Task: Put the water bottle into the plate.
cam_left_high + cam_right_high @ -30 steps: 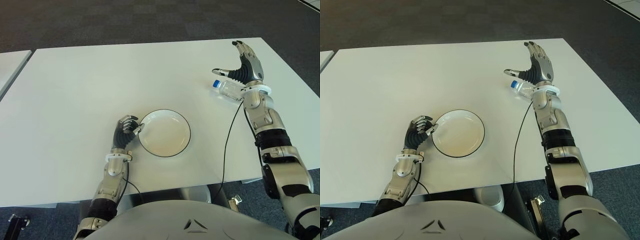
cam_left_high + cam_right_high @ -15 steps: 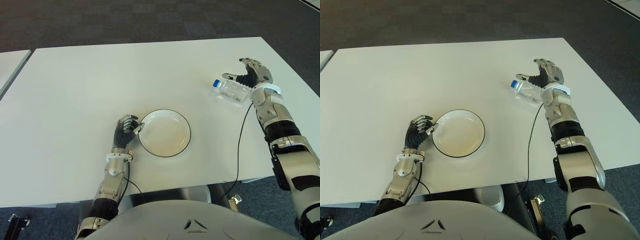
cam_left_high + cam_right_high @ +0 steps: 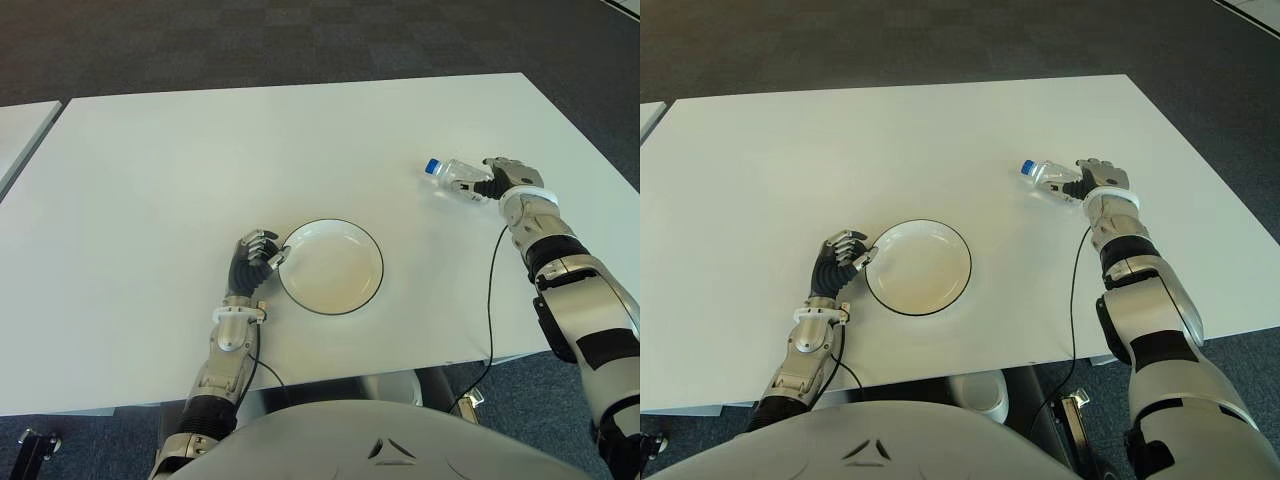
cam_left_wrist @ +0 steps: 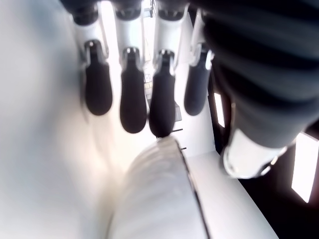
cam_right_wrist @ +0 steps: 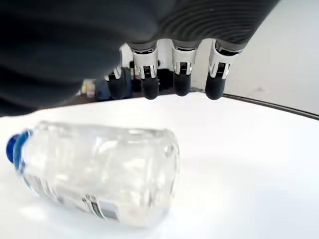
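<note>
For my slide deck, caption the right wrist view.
Right hand fingers hang above the water bottle lying sideways on the table.

Silver-grey shelled arms with black joint sections showed on both sides. The left hand [image 3: 255,262] had black-tipped silver fingers, and so did the right hand [image 3: 508,176]; each sat above a white wrist ring. A thin black cable [image 3: 491,290] trailed along the right forearm. A grey torso cover [image 3: 370,445] carried a small dark mark.

Clear glossy plastic bottle [image 5: 94,172]; glossy plate [image 3: 330,266]; matt white table [image 3: 180,180]
</note>
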Available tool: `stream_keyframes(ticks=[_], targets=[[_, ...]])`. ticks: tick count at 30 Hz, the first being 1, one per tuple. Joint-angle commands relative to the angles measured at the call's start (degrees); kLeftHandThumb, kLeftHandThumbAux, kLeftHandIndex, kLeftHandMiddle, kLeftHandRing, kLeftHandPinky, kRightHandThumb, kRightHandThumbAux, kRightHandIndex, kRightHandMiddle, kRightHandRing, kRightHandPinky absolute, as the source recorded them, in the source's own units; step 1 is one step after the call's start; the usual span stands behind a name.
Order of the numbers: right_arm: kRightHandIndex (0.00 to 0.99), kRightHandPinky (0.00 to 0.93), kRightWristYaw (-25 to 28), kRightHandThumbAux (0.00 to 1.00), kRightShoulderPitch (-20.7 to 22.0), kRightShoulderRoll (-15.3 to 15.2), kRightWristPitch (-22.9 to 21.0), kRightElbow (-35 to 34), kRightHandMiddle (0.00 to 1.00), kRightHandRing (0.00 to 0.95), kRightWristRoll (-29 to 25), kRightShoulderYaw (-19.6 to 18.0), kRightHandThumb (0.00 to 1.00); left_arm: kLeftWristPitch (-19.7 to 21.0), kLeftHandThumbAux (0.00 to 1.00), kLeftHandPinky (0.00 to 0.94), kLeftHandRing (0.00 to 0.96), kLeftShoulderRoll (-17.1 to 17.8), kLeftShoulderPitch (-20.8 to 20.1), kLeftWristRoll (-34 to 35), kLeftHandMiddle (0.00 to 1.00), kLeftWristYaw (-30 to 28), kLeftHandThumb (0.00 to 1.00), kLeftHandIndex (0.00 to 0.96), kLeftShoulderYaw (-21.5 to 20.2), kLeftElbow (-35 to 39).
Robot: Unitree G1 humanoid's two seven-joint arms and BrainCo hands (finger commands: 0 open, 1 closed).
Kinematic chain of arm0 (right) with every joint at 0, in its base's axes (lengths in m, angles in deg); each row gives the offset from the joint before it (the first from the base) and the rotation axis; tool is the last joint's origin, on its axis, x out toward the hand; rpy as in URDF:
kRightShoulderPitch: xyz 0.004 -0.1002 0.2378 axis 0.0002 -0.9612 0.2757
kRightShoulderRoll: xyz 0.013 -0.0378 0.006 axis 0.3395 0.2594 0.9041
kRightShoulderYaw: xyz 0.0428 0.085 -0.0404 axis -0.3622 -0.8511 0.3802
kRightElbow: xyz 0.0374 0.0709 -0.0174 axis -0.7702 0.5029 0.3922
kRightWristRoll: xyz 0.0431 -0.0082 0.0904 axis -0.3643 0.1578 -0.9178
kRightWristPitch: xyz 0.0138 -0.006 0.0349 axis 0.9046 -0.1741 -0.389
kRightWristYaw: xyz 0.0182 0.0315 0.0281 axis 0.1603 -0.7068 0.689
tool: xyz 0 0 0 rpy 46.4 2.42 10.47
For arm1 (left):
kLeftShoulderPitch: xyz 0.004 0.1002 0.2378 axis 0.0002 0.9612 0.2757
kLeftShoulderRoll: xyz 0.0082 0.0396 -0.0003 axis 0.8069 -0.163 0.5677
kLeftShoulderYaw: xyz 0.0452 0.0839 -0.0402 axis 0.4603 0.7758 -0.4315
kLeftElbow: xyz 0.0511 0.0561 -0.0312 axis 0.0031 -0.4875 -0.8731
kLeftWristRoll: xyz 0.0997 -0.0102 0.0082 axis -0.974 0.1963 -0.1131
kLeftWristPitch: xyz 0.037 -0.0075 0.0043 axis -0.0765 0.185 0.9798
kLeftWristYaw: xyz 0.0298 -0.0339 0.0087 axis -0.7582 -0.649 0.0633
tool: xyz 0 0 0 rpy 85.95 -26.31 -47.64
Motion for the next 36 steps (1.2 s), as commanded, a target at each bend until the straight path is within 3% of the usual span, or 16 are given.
stream_keyframes(ticks=[1,14,36], targets=[[0.000,0.000,3.0,0.203,0.1,2.2,-0.1,2.4,0.000,0.000,0.7,2.5,0.587,1.5,0.718,0.599,0.612,0.2,0.5,-0.7,0.602,-0.5,0.700,0.429,0.5,-0.6],[0.000,0.000,6.9,0.232,0.0,4.7,-1.3,5.1,0.000,0.000,1.0,6.8,0.603,1.3,0.719,0.594,0.611,0.1,0.8,-1.6,0.597,0.9,0.703,0.428,-0.5,-0.7],[0.000,0.000,3.4,0.424,-3.3,8.8,-4.5,7.5,0.000,0.000,1.6,10.6,0.662,3.6,0.719,0.570,0.589,0.3,2.5,-1.5,0.578,1.4,0.701,0.428,-1.8,3.3]])
